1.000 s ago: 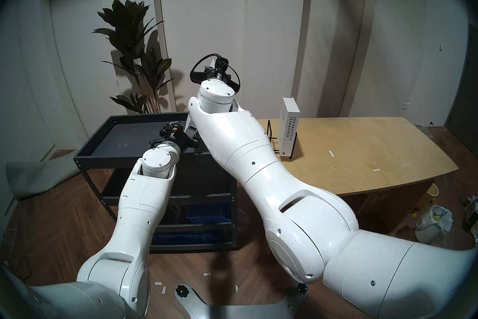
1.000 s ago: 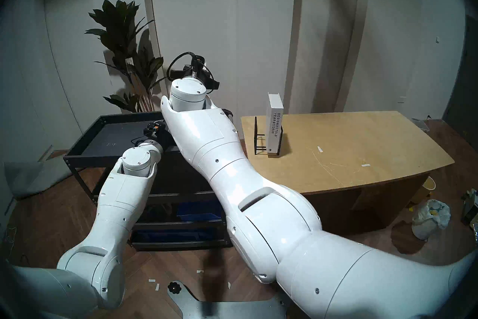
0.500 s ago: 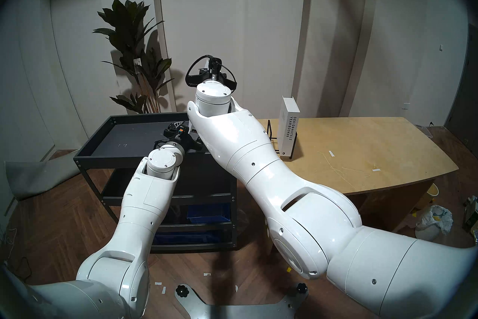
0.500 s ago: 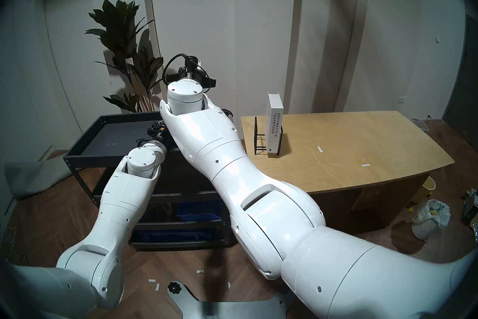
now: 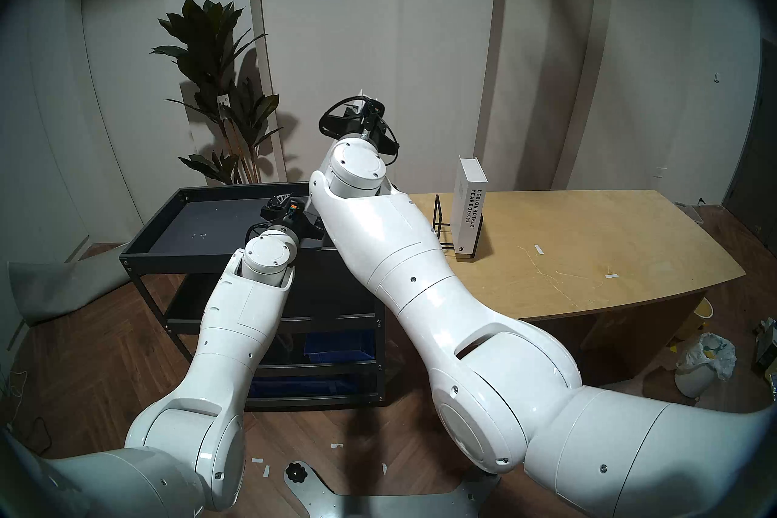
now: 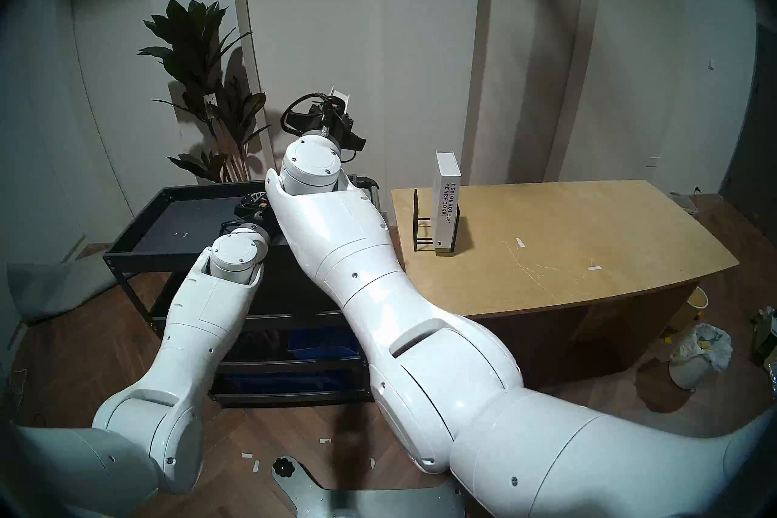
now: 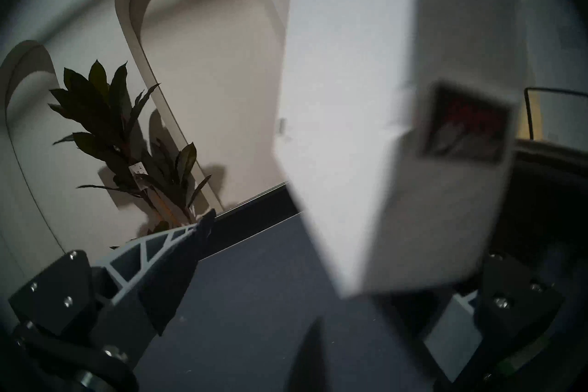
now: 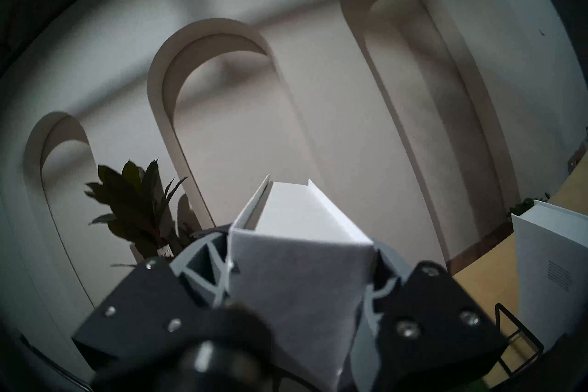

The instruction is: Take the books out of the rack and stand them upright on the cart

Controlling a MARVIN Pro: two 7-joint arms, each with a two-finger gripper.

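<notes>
Tilting with my wrist roll since a second ago, the tall white book [image 8: 299,257] stays clamped in my right gripper [image 8: 300,280] above the cart [image 5: 218,212]; left gripper [image 7: 318,302] gapes wide beside its lower corner. DESIGNHOTELS book [image 5: 467,210] remains racked [image 5: 443,225].

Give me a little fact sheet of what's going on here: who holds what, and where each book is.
Right gripper: shut on the taller white book, held above the cart
Left gripper: open, low over the cart's top tray, beside that book's lower end
Cart: dark grey, no book standing on it yet
Shorter book: upright in the black wire rack
Rack's place: on the wooden table
</notes>
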